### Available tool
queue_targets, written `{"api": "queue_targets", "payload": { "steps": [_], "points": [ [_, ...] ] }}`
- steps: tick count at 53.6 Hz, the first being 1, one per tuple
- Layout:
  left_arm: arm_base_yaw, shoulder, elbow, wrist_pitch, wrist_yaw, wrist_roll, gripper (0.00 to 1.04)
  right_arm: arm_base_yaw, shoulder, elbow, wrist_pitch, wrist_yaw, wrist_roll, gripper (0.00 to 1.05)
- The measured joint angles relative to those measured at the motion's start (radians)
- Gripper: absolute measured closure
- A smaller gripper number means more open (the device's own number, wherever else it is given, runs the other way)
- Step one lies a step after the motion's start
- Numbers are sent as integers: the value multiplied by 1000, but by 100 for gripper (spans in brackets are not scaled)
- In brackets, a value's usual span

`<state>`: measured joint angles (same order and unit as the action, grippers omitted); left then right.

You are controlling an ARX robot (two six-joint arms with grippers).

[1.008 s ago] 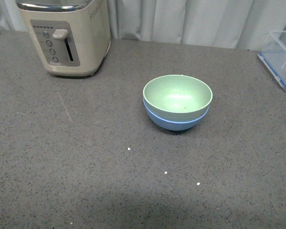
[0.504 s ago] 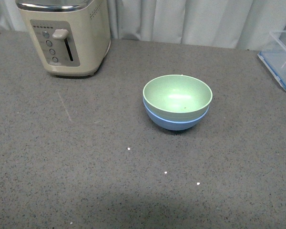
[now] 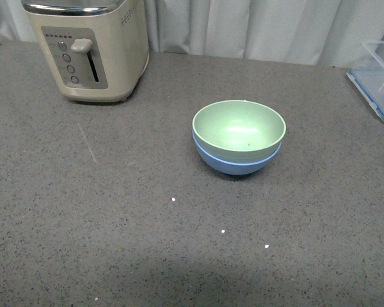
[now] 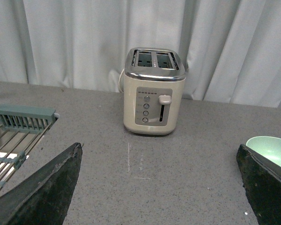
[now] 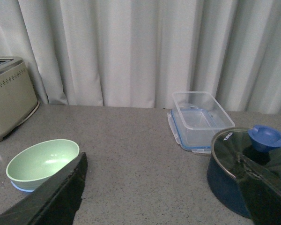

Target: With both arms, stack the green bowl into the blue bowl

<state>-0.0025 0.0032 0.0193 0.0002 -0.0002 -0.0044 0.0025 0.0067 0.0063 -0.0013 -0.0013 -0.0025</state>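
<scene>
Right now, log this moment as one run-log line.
green bowl: nested in blue bowl | left end effector: open, empty | right end effector: open, empty | stack: done

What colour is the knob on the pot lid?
The knob on the pot lid is blue; the right wrist view shows it best.

Only fingertips of the robot show, at the lower corners of both wrist frames: the left gripper [image 4: 154,187] and right gripper [image 5: 161,192] end in dark, matte, wedge-shaped fingers [image 4: 47,192] with rough, worn edges.
</scene>
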Motion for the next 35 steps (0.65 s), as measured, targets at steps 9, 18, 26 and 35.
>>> {"api": "queue_targets", "payload": {
  "steps": [9, 18, 26, 35],
  "points": [
    [0, 0, 0, 0, 0, 0, 6, 0, -2, 0, 0, 0, 0, 9],
    [0, 0, 0, 0, 0, 0, 6, 0, -2, 0, 0, 0, 0, 9],
    [0, 0, 0, 0, 0, 0, 6, 0, -2, 0, 0, 0, 0, 9],
    [0, 0, 0, 0, 0, 0, 6, 0, -2, 0, 0, 0, 0, 9]
  ]
}}
